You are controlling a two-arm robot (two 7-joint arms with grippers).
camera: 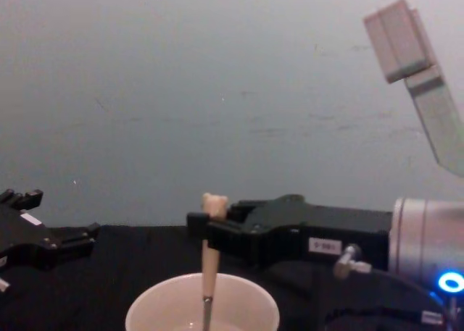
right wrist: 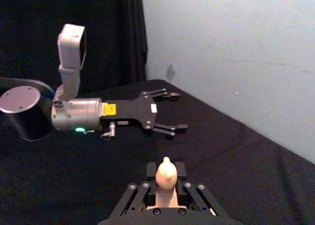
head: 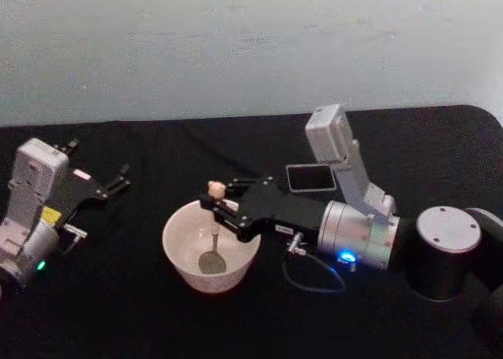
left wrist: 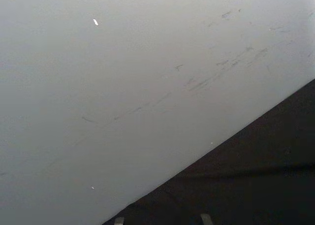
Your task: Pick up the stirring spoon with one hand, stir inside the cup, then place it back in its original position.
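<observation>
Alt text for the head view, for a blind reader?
The right gripper holds the stirring spoon upright by its handle, metal bowl down inside the cup on the black table. The left gripper is parked at the table's left, jaws open; the dark holder stands farther back, right of the cup.

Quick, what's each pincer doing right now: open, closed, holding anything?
Left pincer: open, holding nothing, off to the side above the table.
Right pincer: shut on the stirring spoon, its bowl down inside the cup.
</observation>
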